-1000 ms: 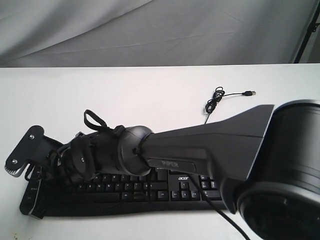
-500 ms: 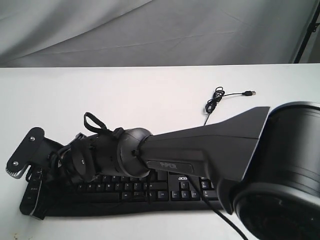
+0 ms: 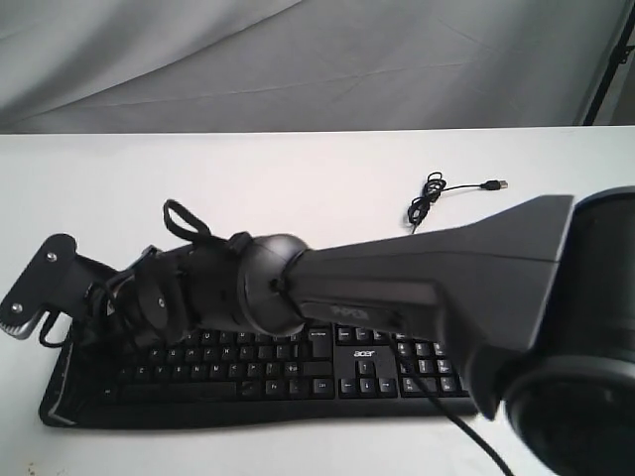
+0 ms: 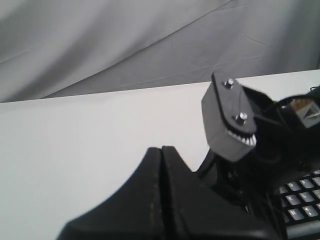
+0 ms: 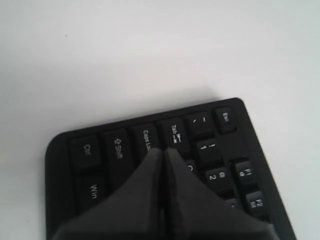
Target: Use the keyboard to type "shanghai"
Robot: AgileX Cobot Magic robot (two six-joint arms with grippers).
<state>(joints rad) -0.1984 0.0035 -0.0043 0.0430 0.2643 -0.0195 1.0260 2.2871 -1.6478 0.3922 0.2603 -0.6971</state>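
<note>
The black keyboard (image 3: 357, 372) lies along the table's front edge, with its white logo showing. My right arm (image 3: 417, 278) reaches across from the right, over the keyboard's left half. In the right wrist view my right gripper (image 5: 164, 151) is shut, with its tips just above the Caps Lock and Tab keys at the left end of the keyboard (image 5: 117, 145). My left gripper (image 4: 161, 148) is shut and empty. It hangs over bare white table beside that end of the keyboard (image 4: 302, 200), facing the right gripper's grey screwed plate (image 4: 227, 117).
The keyboard's thin cable runs back to a small coil (image 3: 425, 203) and a loose USB plug (image 3: 493, 184) on the white table (image 3: 298, 178). A grey cloth backdrop (image 3: 298, 59) hangs behind. The right arm's bulky base (image 3: 585, 377) fills the lower right.
The right arm's wrist and plate have risen and shifted left, uncovering the keyboard's left end. A dark part at the lower left of the exterior view is gone from it.
</note>
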